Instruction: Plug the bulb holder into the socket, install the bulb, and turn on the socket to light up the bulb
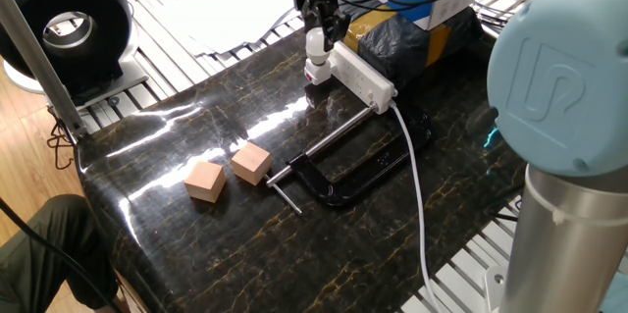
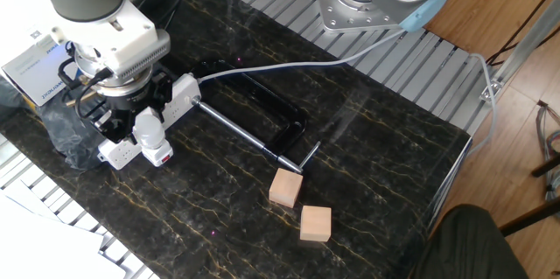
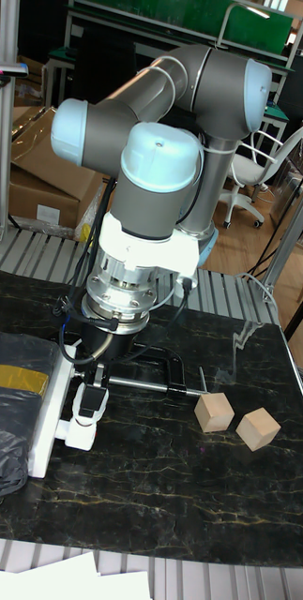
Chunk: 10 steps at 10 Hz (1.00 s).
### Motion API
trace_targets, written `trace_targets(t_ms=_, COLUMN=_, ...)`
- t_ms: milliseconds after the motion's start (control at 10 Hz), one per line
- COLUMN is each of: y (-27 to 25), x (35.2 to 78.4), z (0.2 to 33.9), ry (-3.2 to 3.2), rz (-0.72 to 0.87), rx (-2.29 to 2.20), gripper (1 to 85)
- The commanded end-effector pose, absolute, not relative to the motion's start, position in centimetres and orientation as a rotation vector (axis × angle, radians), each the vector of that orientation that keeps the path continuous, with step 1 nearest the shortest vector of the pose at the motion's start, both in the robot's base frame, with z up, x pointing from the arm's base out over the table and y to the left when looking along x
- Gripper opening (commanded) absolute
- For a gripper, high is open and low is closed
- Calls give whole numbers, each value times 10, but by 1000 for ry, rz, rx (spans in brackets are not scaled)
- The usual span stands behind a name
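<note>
The socket [image 1: 365,78] is a long white strip lying on the dark marble table, also visible in the other fixed view [image 2: 171,101] and the tall view [image 3: 46,412]. The bulb holder [image 1: 316,72], a white cube with a red mark, sits plugged in at the strip's end [image 2: 158,153] [image 3: 82,431]. The bulb [image 1: 316,50] stands upright on top of the holder [image 2: 148,128] [image 3: 92,399]. My gripper [image 1: 322,26] comes straight down over it [image 2: 145,115] [image 3: 95,377], fingers shut on the bulb's upper part. No glow shows in the bulb.
A black C-clamp [image 1: 345,171] lies beside the socket's thick white cable [image 1: 416,185]. Two tan wooden cubes [image 1: 250,163] [image 1: 205,181] sit toward the table's front. A black bag with a yellow band [image 1: 407,38] lies behind the strip. A ring lamp [image 1: 64,28] stands off the table.
</note>
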<state>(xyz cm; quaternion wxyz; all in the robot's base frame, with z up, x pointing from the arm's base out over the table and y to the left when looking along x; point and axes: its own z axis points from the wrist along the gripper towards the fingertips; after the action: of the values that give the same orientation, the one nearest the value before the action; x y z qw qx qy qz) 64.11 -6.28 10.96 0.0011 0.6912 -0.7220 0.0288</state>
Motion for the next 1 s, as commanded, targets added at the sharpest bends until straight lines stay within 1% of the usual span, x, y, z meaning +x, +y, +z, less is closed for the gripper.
trace_targets(t_ms=0, y=-62, x=640, z=109, ry=-2289, rz=79, rx=2156, gripper=527)
trace_targets(t_ms=100, y=-63, x=641, z=109, ry=-2299, rz=89, rx=2143, gripper=497)
trace_targets(t_ms=200, y=-63, x=640, z=109, ry=-2320, rz=85, rx=2119, gripper=437)
trace_targets(t_ms=300, y=-61, x=635, z=109, ry=-2345, rz=59, rx=2079, gripper=357)
trace_targets(t_ms=600, y=-64, x=636, z=108, ry=-2387, rz=85, rx=2011, gripper=187)
trace_targets(t_ms=700, y=-66, x=641, z=107, ry=-2411, rz=126, rx=1989, gripper=110)
trace_targets(t_ms=800, y=-65, x=644, z=107, ry=-2426, rz=137, rx=1984, gripper=10)
trace_targets(t_ms=900, y=-62, x=645, z=108, ry=-2431, rz=132, rx=1994, gripper=10)
